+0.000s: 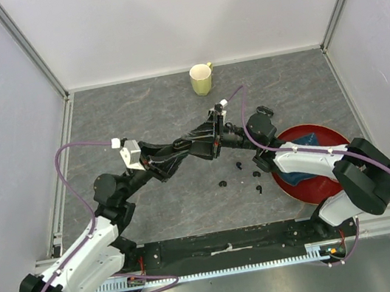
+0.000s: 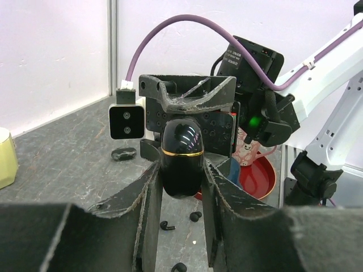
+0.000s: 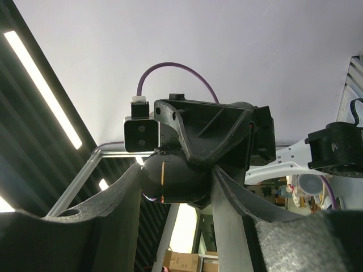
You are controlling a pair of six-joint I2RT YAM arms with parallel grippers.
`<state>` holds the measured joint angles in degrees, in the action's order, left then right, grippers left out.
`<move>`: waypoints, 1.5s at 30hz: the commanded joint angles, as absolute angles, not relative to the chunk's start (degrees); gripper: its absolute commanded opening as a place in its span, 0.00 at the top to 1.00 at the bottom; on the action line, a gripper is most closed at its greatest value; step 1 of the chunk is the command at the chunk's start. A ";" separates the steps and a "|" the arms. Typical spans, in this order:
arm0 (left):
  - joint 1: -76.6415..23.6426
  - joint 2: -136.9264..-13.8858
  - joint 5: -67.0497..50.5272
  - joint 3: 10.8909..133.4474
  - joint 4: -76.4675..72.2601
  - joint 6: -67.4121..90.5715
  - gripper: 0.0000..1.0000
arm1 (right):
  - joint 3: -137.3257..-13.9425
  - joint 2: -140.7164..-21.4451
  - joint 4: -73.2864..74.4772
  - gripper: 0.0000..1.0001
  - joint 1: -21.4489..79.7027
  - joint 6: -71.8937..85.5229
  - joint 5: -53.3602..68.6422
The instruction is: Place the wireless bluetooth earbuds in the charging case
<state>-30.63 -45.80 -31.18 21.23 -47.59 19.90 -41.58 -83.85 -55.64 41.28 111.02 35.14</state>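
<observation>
Grey table [image 1: 137, 111], white walls. Both arms meet mid-air above the table centre. Left gripper [image 2: 181, 184] is clamped on the case [image 2: 181, 153], which stands upright between its fingers. Right gripper [image 3: 177, 177] pinches the same case from the opposite side. Four earbuds [image 1: 224, 183] lie loose on the table below, near a red plate [image 1: 321, 185]. Mug [image 1: 202, 79] stands at the far edge.
</observation>
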 commanded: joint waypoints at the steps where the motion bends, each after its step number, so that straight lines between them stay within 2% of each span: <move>1: -30.76 -46.49 -32.61 22.59 -51.85 20.74 0.61 | -42.36 -83.50 -57.83 0.89 41.48 110.48 35.42; 5: -30.76 -46.93 -32.70 22.85 -52.38 20.92 0.56 | -42.19 -83.67 -57.83 0.89 41.48 110.65 35.51; 8: -30.76 -46.85 -32.61 22.85 -52.73 20.83 0.55 | -42.01 -83.93 -57.83 0.89 41.48 110.74 35.51; 24: -30.85 -48.25 -32.26 22.85 -55.19 21.27 0.59 | -41.93 -84.02 -58.10 0.89 41.48 111.09 35.25; 33: -30.94 -48.08 -32.52 23.29 -54.93 21.00 0.57 | -41.57 -84.11 -58.18 0.89 41.48 111.18 35.07; 36: -31.03 -48.25 -32.87 23.29 -54.67 20.92 0.60 | -41.66 -84.11 -58.27 0.89 41.48 111.09 34.98; 40: -31.11 -48.34 -32.87 23.38 -54.58 20.83 0.74 | -41.48 -83.94 -57.75 0.89 41.48 111.09 34.80; 45: -31.29 -48.25 -32.78 23.73 -54.58 20.92 0.73 | -41.31 -83.76 -57.13 0.89 41.57 110.83 34.89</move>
<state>-30.79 -48.38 -32.10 21.26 -52.01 20.34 -41.58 -83.88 -55.64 41.30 111.02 35.11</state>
